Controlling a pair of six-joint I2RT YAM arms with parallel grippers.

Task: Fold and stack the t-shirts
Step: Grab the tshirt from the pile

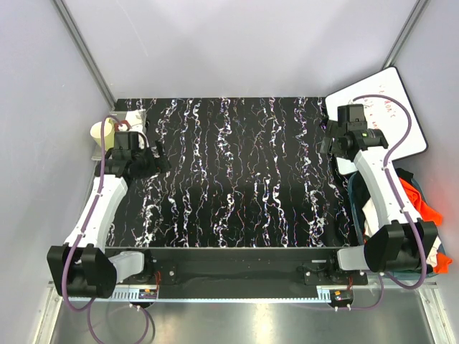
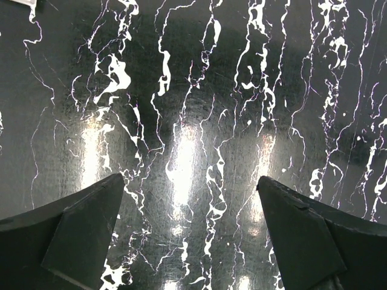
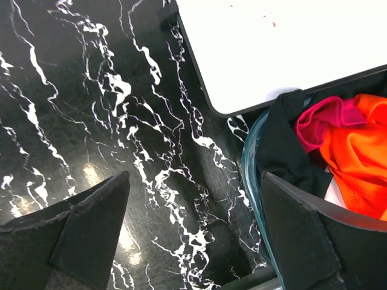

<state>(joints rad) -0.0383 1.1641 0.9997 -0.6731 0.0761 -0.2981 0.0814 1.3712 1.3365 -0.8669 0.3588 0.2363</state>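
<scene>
The t-shirts lie bunched in a teal-rimmed basket [image 1: 356, 204] at the table's right edge. In the top view an orange shirt [image 1: 422, 202] and a bit of white cloth [image 1: 434, 251] show, partly hidden behind the right arm. The right wrist view shows a black shirt [image 3: 283, 151], a magenta-red shirt [image 3: 323, 119] and the orange shirt [image 3: 360, 154] inside the basket rim [image 3: 250, 164]. My right gripper [image 3: 193, 181] is open and empty over the table just left of the basket; it also shows in the top view [image 1: 337, 140]. My left gripper [image 2: 190, 181] is open and empty over bare table at the far left [image 1: 147, 159].
A white board with red handwriting [image 1: 387, 107] lies at the back right, beside the basket; its edge shows in the right wrist view [image 3: 284, 48]. A pale cup [image 1: 102, 133] and a small stand sit at the table's back left corner. Grey walls enclose the table.
</scene>
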